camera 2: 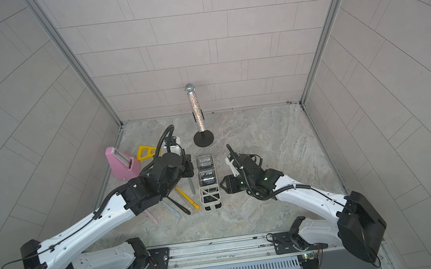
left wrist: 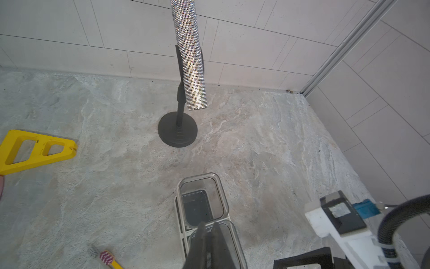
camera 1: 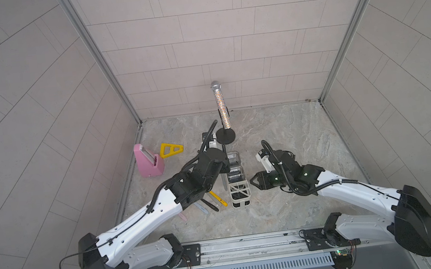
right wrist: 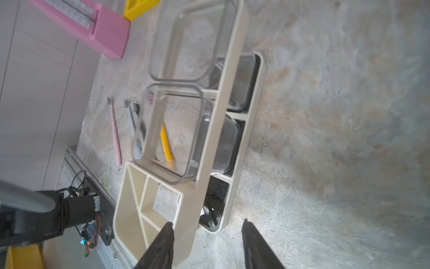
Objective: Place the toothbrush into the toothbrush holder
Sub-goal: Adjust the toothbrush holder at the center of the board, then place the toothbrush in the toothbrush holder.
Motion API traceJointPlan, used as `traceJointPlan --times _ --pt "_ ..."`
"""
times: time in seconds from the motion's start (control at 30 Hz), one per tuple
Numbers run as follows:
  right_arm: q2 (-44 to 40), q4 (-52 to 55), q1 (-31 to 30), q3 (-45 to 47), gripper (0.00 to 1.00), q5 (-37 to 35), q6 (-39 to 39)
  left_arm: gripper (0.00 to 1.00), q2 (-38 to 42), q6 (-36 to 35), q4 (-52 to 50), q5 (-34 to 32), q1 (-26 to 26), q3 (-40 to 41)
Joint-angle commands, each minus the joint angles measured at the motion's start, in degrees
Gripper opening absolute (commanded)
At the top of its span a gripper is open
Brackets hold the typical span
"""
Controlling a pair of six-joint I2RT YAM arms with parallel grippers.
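Note:
The cream-white toothbrush holder [camera 1: 240, 203] [camera 2: 211, 206] stands mid-table between my two arms, its clear boxes toward the back and its divided end toward the front. My left gripper [left wrist: 209, 224] is over the nearer clear box, fingers pressed together. A grey toothbrush [camera 1: 224, 184] [camera 2: 192, 184] sticks out beneath it along the holder's left side. My right gripper [right wrist: 207, 227] [camera 1: 253, 184] is open at the holder's divided end. It is just right of the holder, with neither finger over a compartment.
Several loose toothbrushes [camera 1: 211, 204] lie left of the holder, partly under my left arm; one is yellow with pink bristles [left wrist: 107, 257]. A glittery microphone on a black stand [camera 1: 226, 136] is behind the holder. A pink wedge block [camera 1: 148, 162] and a yellow triangular piece [camera 1: 170, 150] sit back left.

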State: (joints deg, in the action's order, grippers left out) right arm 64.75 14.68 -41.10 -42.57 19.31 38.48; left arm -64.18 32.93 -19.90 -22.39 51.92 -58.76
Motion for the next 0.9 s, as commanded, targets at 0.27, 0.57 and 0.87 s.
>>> traceJointPlan --times 0.27,0.57,0.87 --pt "-6.6 1.0 1.6 -9.6 0.59 8.6 -7.0 0.0 3.2 0.4 15.8 22.0 0.9 7.0" --pt "-7.9 -0.3 7.4 -11.1 0.6 14.2 -6.3 0.0 4.9 1.3 21.0 39.4 1.0 10.8" --pt "-4.3 -2.8 7.9 -14.5 0.62 21.0 -5.4 0.0 1.8 -0.8 20.2 48.9 0.9 9.2"
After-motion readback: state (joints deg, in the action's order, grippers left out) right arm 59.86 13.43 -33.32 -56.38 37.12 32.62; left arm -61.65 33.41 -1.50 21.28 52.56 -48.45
